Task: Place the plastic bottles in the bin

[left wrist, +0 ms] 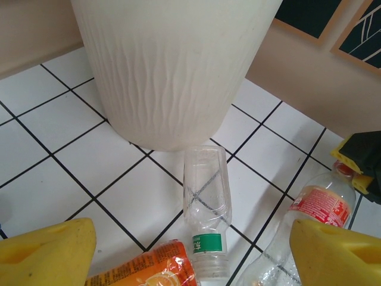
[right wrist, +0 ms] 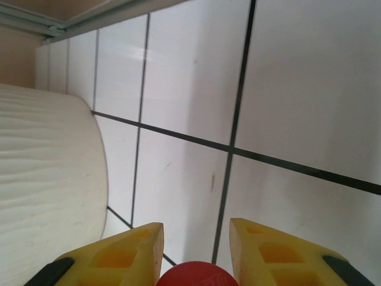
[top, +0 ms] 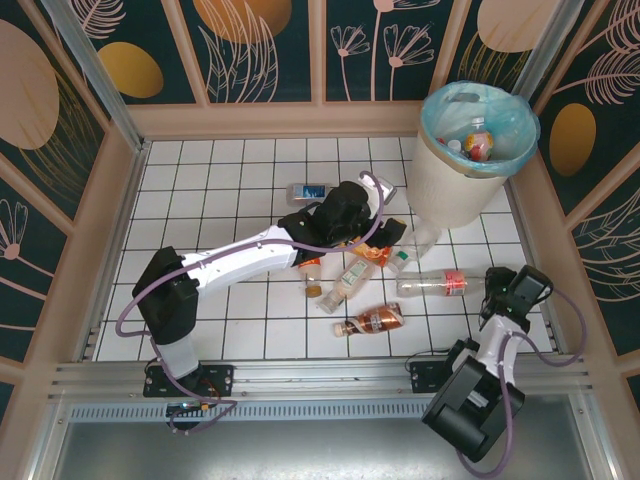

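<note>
The bin (top: 478,125) stands at the back right, with a few bottles in its turquoise liner. My left gripper (top: 393,232) is open above a clear green-banded bottle (left wrist: 205,196) that lies against the bin's foot (left wrist: 172,65). A crushed orange-labelled bottle (left wrist: 143,265) lies at its left finger and a red-labelled clear bottle (left wrist: 315,208) at its right. My right gripper (top: 492,287) sits at that bottle's cap end. Its yellow fingers (right wrist: 128,250) press both sides of the red cap (right wrist: 193,275). The bottle (top: 432,284) lies flat on the tiles.
More bottles lie on the tiled floor: a blue-labelled one (top: 308,191) behind the left arm, a brown one (top: 370,320) in front, a clear one (top: 345,285) and a small one (top: 312,276) mid-floor. Wooden walls enclose the floor. The bin's ribbed wall (right wrist: 47,179) is close to the right gripper.
</note>
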{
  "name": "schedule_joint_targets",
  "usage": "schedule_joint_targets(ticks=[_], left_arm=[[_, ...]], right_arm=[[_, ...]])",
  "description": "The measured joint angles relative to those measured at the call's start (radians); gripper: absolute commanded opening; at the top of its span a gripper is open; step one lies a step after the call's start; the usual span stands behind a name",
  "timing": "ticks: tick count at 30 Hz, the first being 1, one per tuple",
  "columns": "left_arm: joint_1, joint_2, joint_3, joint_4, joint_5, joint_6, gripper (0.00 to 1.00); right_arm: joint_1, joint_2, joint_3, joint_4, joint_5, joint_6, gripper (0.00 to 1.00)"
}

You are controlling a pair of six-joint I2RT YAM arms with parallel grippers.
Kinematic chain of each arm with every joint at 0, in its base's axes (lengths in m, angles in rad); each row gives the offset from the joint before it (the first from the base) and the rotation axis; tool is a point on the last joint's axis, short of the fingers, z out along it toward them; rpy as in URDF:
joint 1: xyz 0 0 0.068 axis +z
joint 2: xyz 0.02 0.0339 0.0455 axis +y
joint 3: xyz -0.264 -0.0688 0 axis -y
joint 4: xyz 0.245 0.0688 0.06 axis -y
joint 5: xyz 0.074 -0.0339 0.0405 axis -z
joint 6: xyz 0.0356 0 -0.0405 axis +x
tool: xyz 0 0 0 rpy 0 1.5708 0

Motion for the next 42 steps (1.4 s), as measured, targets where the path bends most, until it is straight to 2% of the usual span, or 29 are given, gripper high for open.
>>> schedule_joint_targets(ticks=[6, 14, 25, 33, 42], left_arm=[[0.0, -0.004, -0.003, 0.0, -0.001, 0.01, 0.85], [0.0, -0.084, -0.049, 0.011, -0.003, 0.027, 0.85], [0.0, -0.199, -0.113, 0.051, -0.018, 0.027, 0.85], [0.0, -0.27, -0.145, 0.057, -0.045, 0.019, 0.84], [0.0, -0.356, -0.177, 0.09, -0.141, -0.003, 0.85]], right_arm=[[0.03, -0.097, 0.002, -0.058, 0.006, -0.02, 0.12], [0.13, -0.148, 0.112, -0.182, 0.097, -0.068, 0.12], [0.337, -0.144, 0.341, -0.29, 0.24, -0.117, 0.1], [0.414, -0.144, 0.49, -0.397, 0.243, -0.177, 0.1], [0.481, -0.146, 0.637, -0.493, 0.195, -0.249, 0.1]])
